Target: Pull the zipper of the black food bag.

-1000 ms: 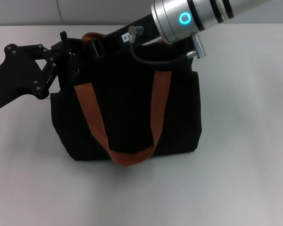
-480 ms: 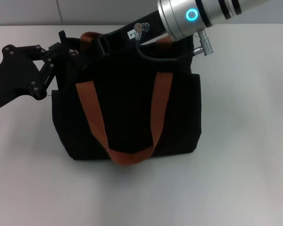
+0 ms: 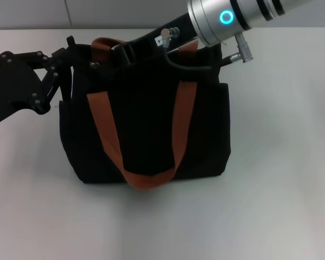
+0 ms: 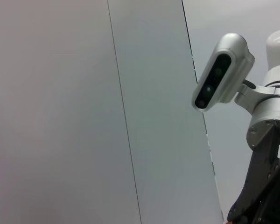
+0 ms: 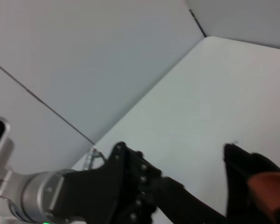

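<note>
At the surface (image 3: 281, 179) centre stands the black food bag (image 3: 146, 124) — left tool (image 3: 76, 51) at its far-left top corner, right tool (image 3: 124, 52) over the top edge; the left tool is nearly shut, the right one shut.

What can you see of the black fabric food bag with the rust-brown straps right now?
The black fabric food bag stands upright on the white table, boxy and dark. One rust-brown webbing strap droops down its front face. The left gripper is at its top left corner; the right gripper reaches across the top edge. The zipper pull is not visible.
</note>
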Available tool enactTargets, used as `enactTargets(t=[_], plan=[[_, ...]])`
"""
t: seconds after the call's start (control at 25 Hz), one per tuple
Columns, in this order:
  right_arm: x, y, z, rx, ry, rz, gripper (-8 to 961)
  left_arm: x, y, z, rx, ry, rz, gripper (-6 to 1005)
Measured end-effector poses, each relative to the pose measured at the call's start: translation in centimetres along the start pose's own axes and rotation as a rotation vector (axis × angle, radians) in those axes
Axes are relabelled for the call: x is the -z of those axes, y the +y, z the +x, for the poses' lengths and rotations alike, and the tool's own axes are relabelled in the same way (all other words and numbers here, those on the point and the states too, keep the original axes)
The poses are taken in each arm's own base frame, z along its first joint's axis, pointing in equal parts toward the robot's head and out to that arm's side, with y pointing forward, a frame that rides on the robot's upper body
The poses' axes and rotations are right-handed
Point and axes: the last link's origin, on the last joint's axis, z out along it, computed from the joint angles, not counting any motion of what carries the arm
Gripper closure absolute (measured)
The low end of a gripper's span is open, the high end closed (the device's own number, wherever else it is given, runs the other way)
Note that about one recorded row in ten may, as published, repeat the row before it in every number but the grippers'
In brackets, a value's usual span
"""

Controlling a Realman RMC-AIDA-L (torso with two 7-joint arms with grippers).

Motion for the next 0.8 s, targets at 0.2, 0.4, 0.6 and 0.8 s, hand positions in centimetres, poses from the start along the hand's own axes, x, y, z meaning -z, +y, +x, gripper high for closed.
enactTargets(t=[0.2,0.4,0.6,0.8], plan=[[0.4,-0.4,0.5,-0.017,0.013,0.029,954,0.2,0.0,0.0,-0.001,-0.001,0.003,914],[1.4,-0.8,1.0,-0.023,0.020,0.082,954,0.2,0.0,0.0,0.000,0.000,0.003,914],[2.7,-1.1,1.7,-0.032,0.007,0.131,954,0.3,-0.1,0.1,-0.002,0.003,0.009,913],[4.3,-1.5,2.4,-0.041,-0.008,0.182,953,0.3,-0.2,0.1,-0.003,0.004,0.011,912]])
